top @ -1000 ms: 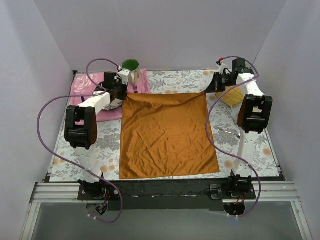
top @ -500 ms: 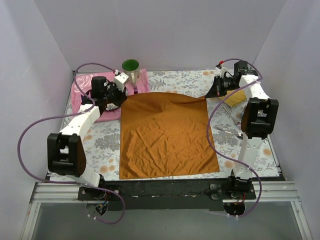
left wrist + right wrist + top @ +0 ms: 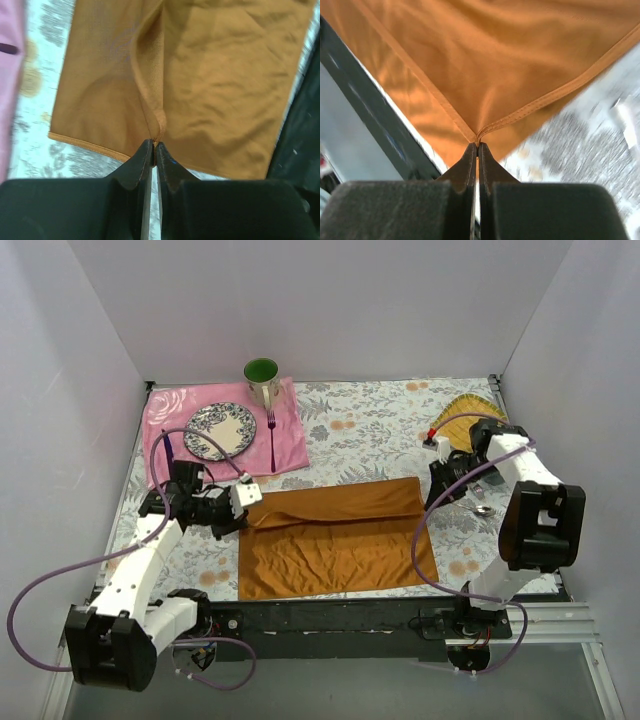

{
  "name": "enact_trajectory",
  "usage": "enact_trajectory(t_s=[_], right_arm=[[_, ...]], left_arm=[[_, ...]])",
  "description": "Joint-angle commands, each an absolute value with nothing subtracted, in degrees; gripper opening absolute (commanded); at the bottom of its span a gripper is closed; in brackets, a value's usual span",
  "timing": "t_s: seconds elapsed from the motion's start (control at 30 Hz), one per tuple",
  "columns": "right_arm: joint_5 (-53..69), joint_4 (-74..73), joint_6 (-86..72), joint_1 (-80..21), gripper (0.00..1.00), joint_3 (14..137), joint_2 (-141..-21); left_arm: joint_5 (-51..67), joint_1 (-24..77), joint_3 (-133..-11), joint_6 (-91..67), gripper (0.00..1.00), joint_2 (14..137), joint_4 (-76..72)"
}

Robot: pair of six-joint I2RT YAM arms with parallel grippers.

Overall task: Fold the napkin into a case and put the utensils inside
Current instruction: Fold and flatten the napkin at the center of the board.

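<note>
Left tool point(image 3: 246, 508) and right tool point(image 3: 437, 494) each stay pinched shut on a far corner of the napkin point(image 3: 335, 545); we are drawing that edge from 12 o'clock toward 6, so the cloth lies half-folded at the desk's point(image 3: 380, 430) near middle, first fold nearly laid

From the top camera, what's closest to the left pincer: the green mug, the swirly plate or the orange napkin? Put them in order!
1. Shiny rust-orange satin napkin: pinched in the left pincer.
2. Round black-and-white patterned plate: farther back, on the pink cloth.
3. Green ceramic mug: farthest back.
</note>
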State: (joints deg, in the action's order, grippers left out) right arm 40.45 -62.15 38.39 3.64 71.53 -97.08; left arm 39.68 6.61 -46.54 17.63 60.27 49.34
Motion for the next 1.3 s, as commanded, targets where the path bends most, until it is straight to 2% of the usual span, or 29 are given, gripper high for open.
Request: enact_trajectory(t_s=[0.0,0.17,0.47,0.53,0.57,0.6,0.63,0.67,0.73,0.77,0.8,0.9,0.97,1.13,1.27], right_arm=[[30.7,-65.0,50.0,3.7,0.01,64.3,-88.5],[25.1,-61.4,53.9,3.6,0.01,56.6,-83.2],[23.6,-60.4,57.3,1.7,0.01,50.8,-81.0],[23.8,-61.5,59.2,1.5,0.01,50.2,-80.5],[24.3,-62.3,60.0,1.3,0.06,50.1,-80.4],[24.6,-64.2,61.1,1.2,0.10,50.7,-80.4],[25.0,-65.4,61.9,1.1,0.17,51.1,-80.6],[25.2,-66.3,62.9,1.1,0.39,52.0,-80.5],[25.0,-68.0,63.0,1.2,0.58,55.5,-80.8],[25.0,-68.5,63.1,1.2,0.71,57.0,-80.8],[25.4,-69.2,62.9,1.2,0.72,58.7,-81.0],[28.6,-70.3,60.2,1.1,0.72,66.6,-83.9],[31.4,-68.5,57.2,1.1,0.67,72.2,-86.3],[32.1,-62.0,46.9,-2.1,0.44,79.1,-94.9],[28.5,-54.2,42.5,-6.1,0.34,76.5,-97.4]], left_arm=[[41.0,6.8,-41.5,28.8,0.04,53.2,62.0],[40.7,6.9,-36.8,33.2,0.06,49.3,64.4],[41.3,6.9,-35.8,35.9,0.06,51.2,65.3],[41.2,6.9,-35.9,36.6,0.09,51.0,65.6],[41.6,6.9,-36.5,37.3,0.13,51.0,66.3],[41.7,7.0,-36.9,39.0,0.27,50.9,67.0],[41.7,7.0,-37.3,40.5,0.34,51.0,67.8],[41.1,7.0,-38.7,42.2,0.43,50.9,70.3],[40.0,7.0,-40.4,46.2,0.57,50.8,73.4],[39.6,7.0,-41.3,45.0,0.59,50.8,74.0],[39.1,7.0,-43.7,42.5,0.60,51.0,73.7],[37.8,6.9,-48.2,29.2,0.59,55.1,67.1],[38.1,6.4,-50.6,18.5,0.58,61.3,60.2],[38.5,6.1,-56.5,4.0,0.50,75.2,49.8],[37.5,7.2,-56.9,0.4,0.44,79.8,44.2]])
